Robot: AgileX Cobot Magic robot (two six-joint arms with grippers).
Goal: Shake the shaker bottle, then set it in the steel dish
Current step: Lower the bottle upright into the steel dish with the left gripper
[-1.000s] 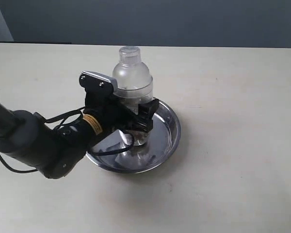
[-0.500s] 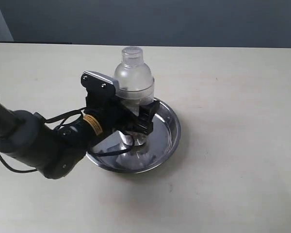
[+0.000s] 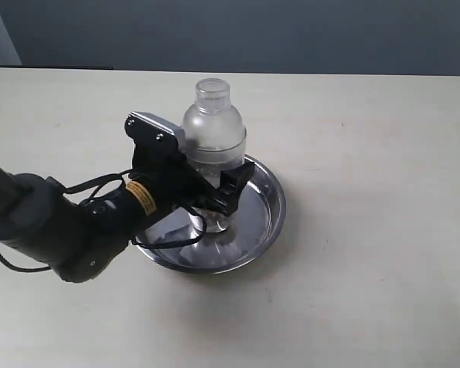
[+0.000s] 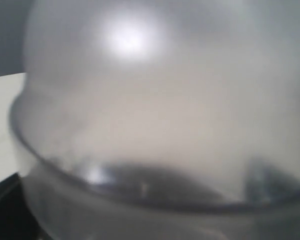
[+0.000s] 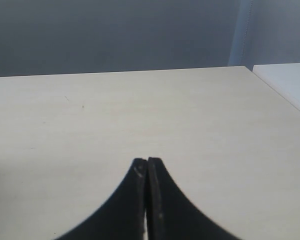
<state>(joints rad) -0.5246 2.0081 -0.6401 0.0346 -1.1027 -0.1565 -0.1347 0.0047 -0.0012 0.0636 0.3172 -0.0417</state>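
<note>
The shaker bottle stands upright in the steel dish, with the left gripper flanking its lower body; its fingers are open, not gripping the bottle. The right gripper has its fingers pressed together.

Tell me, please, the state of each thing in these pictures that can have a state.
shaker bottle: upright, cap on, standing in the steel dish.
steel dish: right side up on the table, shaker bottle inside.
left hand: around the shaker bottle's lower body; open, not gripping it.
right hand: shut, empty.
</note>
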